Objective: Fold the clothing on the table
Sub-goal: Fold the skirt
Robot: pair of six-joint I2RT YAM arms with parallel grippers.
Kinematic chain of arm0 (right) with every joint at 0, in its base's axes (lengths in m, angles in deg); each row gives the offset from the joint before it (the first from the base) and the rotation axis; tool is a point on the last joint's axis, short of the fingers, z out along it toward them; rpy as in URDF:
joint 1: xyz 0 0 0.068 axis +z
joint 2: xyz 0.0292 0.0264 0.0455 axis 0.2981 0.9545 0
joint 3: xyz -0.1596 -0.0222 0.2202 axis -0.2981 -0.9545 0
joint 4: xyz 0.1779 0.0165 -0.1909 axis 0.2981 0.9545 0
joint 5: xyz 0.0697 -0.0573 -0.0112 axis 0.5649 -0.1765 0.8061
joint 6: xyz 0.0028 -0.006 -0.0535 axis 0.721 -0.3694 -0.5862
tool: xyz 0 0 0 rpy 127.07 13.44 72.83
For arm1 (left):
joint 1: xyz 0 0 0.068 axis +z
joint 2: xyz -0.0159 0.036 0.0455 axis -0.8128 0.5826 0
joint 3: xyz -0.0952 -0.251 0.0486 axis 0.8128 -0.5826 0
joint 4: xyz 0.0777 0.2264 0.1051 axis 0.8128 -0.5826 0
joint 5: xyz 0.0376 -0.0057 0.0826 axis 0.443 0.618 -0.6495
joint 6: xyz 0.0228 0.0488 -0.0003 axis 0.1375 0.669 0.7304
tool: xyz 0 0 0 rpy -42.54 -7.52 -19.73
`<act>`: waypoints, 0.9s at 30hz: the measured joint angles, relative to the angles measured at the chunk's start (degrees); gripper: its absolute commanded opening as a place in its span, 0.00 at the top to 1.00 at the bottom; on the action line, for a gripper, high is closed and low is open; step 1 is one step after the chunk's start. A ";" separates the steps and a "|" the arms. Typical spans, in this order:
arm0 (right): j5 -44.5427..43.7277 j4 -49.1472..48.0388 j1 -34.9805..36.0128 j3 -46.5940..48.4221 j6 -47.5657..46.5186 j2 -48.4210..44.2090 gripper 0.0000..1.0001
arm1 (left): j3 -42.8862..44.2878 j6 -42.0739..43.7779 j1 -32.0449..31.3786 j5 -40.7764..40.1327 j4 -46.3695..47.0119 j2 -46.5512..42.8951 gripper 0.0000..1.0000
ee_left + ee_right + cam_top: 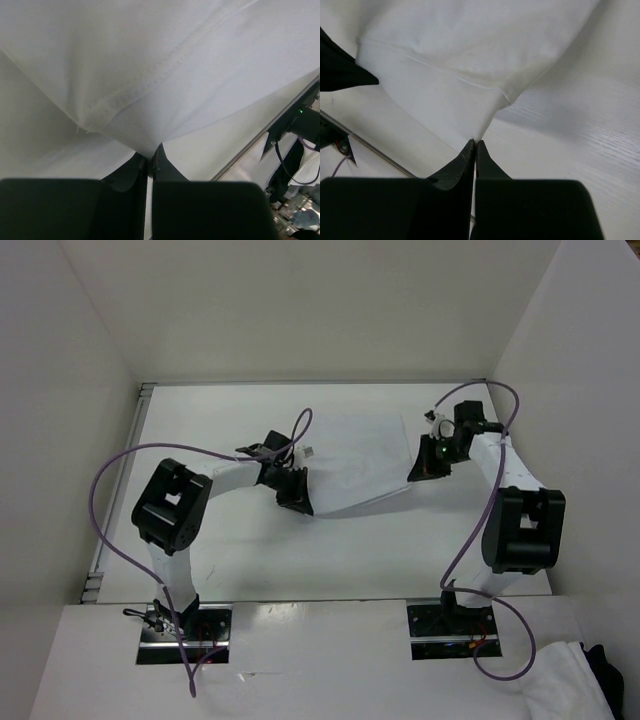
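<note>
Top external: clothing (355, 465) lies spread on the table (250, 560), btwn both arms. Left gripper (297, 502) sits at its near-left corner, right gripper (425, 472) at its right edge. Cloth maybe lifted a bit at the near edge, hard to tell.

Left wrist: jaws pressed together, pinching a hemmed corner of the clothing, w/ fabric draping away from the tips.

Right wrist: jaws together, clamped on a clothing edge near a seam, w/ faintly grained table beneath.
</note>
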 measured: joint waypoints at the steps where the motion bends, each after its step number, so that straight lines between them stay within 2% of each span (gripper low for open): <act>1: 0.81 0.61 0.02 1.51 -0.46 -0.59 1.00 | 0.28 0.74 0.07 -0.17 -1.22 -1.20 0.98; 5: 5.79 1.88 -0.85 7.37 -2.29 -1.20 1.00 | 4.61 2.58 2.19 0.55 -4.72 -4.79 0.95; 9: 9.31 2.71 -2.64 8.17 -3.32 -1.25 1.00 | 7.85 3.43 4.33 1.16 -4.68 -6.05 0.88; 17: 11.47 4.26 -2.82 4.74 -3.30 -3.32 1.00 | -0.63 3.15 4.22 5.07 -4.28 -6.91 0.89; 20: 12.61 3.87 -2.82 4.83 -2.01 -3.34 1.00 | 0.15 2.82 4.46 5.51 -5.70 -6.91 0.92; 22: 13.57 3.30 -2.84 6.29 -0.11 -2.19 1.00 | 4.83 3.08 5.49 5.49 -8.31 -5.57 0.94; 24: 15.02 2.62 -2.84 11.58 2.23 1.18 1.00 | 14.49 4.09 7.02 5.49 -9.70 -1.70 0.96; 27: 15.82 -0.81 -2.86 22.40 4.61 7.52 1.00 | 35.32 4.68 9.46 4.85 -12.55 7.87 0.99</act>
